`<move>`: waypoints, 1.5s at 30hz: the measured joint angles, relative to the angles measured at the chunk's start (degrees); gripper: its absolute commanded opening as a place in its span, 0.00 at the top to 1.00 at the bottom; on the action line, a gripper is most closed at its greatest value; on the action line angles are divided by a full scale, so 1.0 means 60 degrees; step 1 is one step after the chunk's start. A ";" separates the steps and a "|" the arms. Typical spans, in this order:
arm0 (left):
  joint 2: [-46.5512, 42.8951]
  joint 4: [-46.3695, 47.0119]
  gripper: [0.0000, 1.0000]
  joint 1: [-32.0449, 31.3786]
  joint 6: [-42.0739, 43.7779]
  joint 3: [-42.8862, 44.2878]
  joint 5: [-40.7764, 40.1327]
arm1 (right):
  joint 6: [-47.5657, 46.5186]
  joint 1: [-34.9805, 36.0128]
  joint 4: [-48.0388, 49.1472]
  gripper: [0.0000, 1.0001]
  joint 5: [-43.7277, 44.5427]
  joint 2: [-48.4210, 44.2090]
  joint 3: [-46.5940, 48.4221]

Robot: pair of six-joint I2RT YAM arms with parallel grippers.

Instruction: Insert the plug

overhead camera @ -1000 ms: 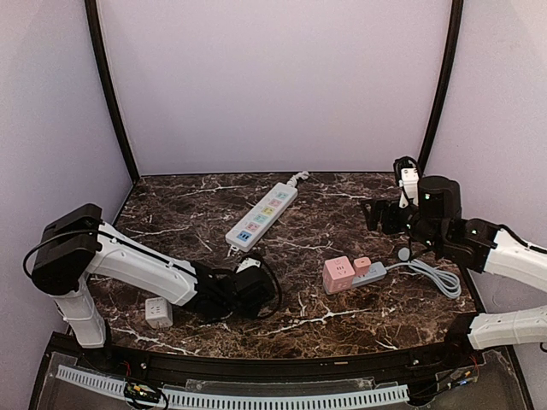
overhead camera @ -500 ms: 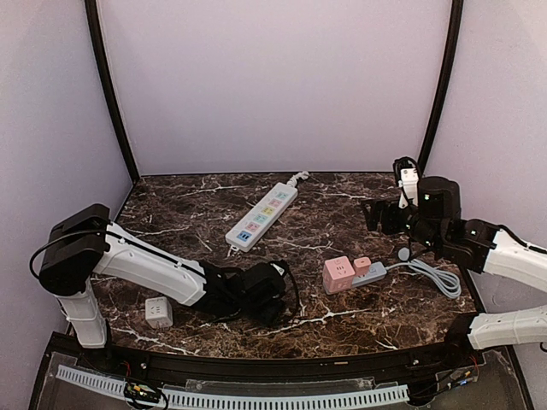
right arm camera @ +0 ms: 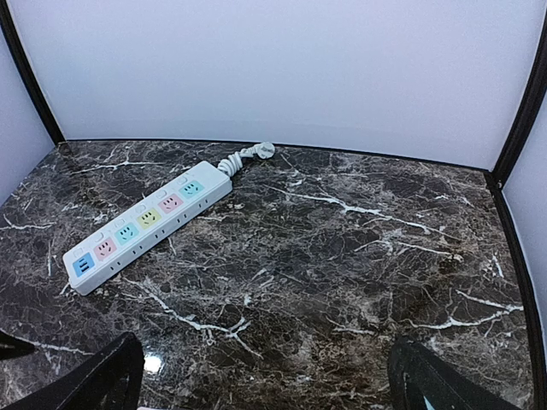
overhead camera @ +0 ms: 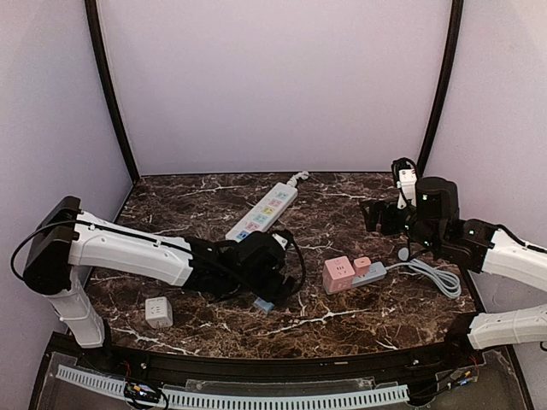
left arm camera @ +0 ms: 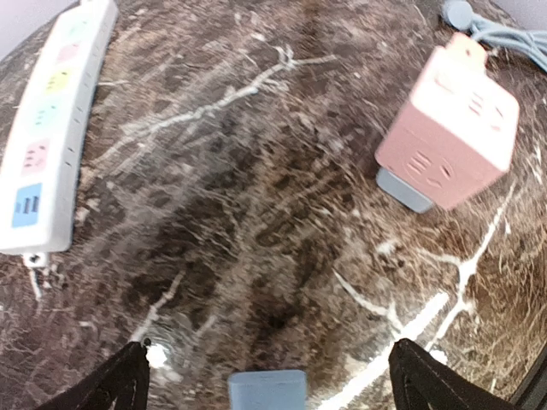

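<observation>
**Top view with both wrist views.** You see the plug (left arm camera: 267,390), a small pale blue block, lying flat on the dark marbled worktop (overhead camera: 333,218). It is at about 7 o'clock from the worktop's middle, near the front edge. Your left tool (left arm camera: 272,346) hangs over it with its fingers (left arm camera: 120,384) spread wide. The plug lies between them and touches neither. In the top view its long axis appears to run from about 10 o'clock to 4 o'clock. You cannot tell which end bears the pins, because the left wrist view cuts the plug off at its lower edge.

The pink cube socket (overhead camera: 339,274) stands at about 2 o'clock from the plug, apart from it, with slot openings on its top and side faces. A grey cable (overhead camera: 436,278) leads away from it toward 3 o'clock.

The white power strip (overhead camera: 263,214) lies at 11 to 12 o'clock, its long axis running from 7 o'clock to 1 o'clock, with its cord at the far end. It carries a row of coloured panels: blue at the near end, pink next to it, teal at the cord end. Any print on the strip or the cube is too small to read. A white cube socket (overhead camera: 158,312) sits at 8 o'clock, near the front-left corner.

Your right tool (right arm camera: 265,342) is held above the worktop at 3 o'clock, fingers wide apart and gripping nothing.
</observation>
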 measured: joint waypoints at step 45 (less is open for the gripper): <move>0.4557 -0.1971 0.45 0.5548 0.4430 0.5373 0.3603 | -0.0036 0.0000 0.0051 0.01 -0.0532 -0.0357 -0.0178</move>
